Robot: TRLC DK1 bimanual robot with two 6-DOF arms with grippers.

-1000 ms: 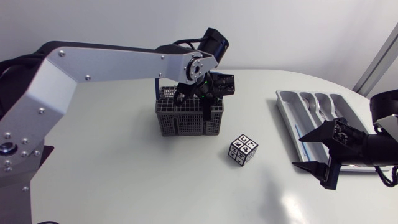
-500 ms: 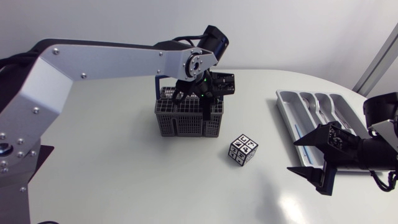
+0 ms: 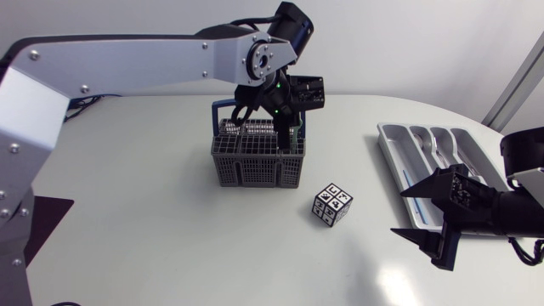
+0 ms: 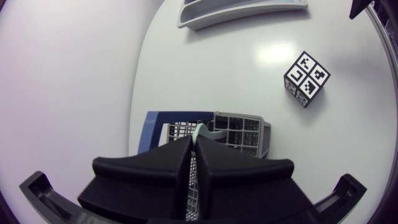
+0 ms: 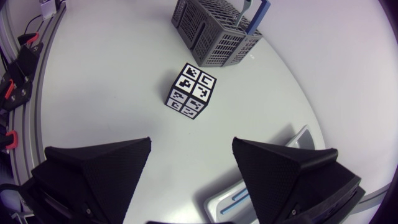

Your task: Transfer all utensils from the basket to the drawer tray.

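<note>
Utensil (image 4: 203, 132): a pale green handle standing up out of the basket (image 3: 255, 166), pinched at its top end by my left gripper (image 4: 194, 142). I cannot tell what kind of utensil it is, since its working end is down inside the mesh.
Basket: dark grey mesh with a blue carrying handle, upright on the table (image 3: 153, 221) toward the far side, well apart from the tray (image 3: 387, 144).
Left gripper: directly above the basket and pointing down. Its fingers are drawn almost together with only the green handle between them, pressing on it from both sides.
Left arm: comes in from my left and stretches across the table to the basket.
Tray: light grey with several long compartments, at my right side of the table. Silver cutlery (image 3: 439, 144) lies in the farther compartments.
Right gripper (image 5: 192, 144): fingers spread wide and holding nothing. It hangs just beside the near end of the tray and faces the cube (image 3: 331, 205).
Cube: black-and-white patterned, sitting on the table between basket and tray, nearer the basket and touching neither.
</note>
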